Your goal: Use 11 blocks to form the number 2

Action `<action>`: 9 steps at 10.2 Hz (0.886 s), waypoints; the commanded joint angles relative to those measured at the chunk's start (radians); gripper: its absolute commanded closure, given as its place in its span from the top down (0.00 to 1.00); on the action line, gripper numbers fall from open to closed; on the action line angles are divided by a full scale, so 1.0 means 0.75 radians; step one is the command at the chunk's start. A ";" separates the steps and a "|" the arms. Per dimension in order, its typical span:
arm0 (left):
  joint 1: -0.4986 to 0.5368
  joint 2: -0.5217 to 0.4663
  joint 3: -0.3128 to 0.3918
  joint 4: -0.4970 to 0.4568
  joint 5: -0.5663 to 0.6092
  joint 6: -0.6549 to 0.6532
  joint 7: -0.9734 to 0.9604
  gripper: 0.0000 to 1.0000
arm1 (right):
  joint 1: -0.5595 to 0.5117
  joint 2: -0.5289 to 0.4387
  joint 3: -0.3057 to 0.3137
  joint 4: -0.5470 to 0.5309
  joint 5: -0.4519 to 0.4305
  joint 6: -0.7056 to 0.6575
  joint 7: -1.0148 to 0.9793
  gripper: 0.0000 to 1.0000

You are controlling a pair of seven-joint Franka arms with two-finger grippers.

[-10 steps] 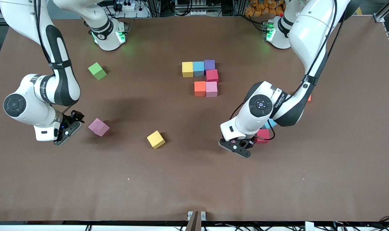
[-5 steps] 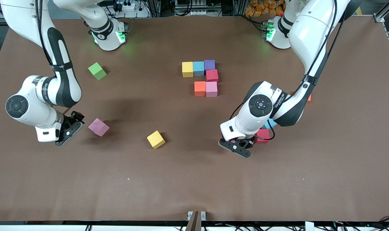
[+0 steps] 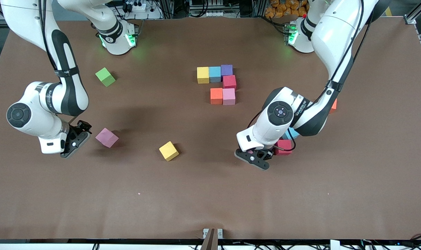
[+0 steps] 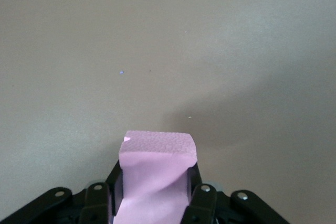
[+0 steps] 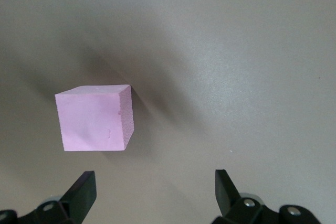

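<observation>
Matte brown table (image 3: 196, 194): left end effector (image 4: 152, 203) grips pink cube (image 4: 155, 177); right end effector (image 5: 155, 192) seemingly released.

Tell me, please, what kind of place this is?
Probably a robotics lab. Two white arms are bolted at a brown-covered table with coloured cubes on it; cables and metal framing run along the table edge by the arms' bases.

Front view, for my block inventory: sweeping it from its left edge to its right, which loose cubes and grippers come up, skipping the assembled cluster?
right gripper → pink cube (green cube overlaps it, omitted) → yellow cube → left gripper → red cube
</observation>
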 commanded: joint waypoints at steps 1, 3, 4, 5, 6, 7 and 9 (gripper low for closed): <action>-0.013 -0.018 0.002 0.012 0.008 -0.020 -0.027 0.31 | -0.011 -0.007 0.009 -0.008 0.000 0.012 -0.027 1.00; -0.029 -0.018 0.000 0.020 0.008 -0.020 -0.029 0.28 | -0.005 0.009 0.013 -0.004 0.008 0.033 -0.015 1.00; -0.033 -0.020 0.000 0.022 0.008 -0.020 -0.029 0.25 | -0.005 0.023 0.031 0.006 0.041 0.039 -0.008 1.00; -0.035 -0.022 -0.002 0.022 0.008 -0.020 -0.029 0.24 | -0.005 0.064 0.037 0.023 0.106 0.047 -0.016 1.00; -0.037 -0.026 -0.004 0.022 0.008 -0.022 -0.029 0.23 | 0.012 0.090 0.051 0.023 0.123 0.106 -0.023 1.00; -0.041 -0.026 -0.008 0.022 0.008 -0.022 -0.029 0.22 | 0.032 0.099 0.062 0.013 0.123 0.125 -0.021 1.00; -0.072 -0.028 -0.009 0.024 0.008 -0.046 -0.029 0.20 | 0.047 0.103 0.068 -0.024 0.141 0.123 -0.008 1.00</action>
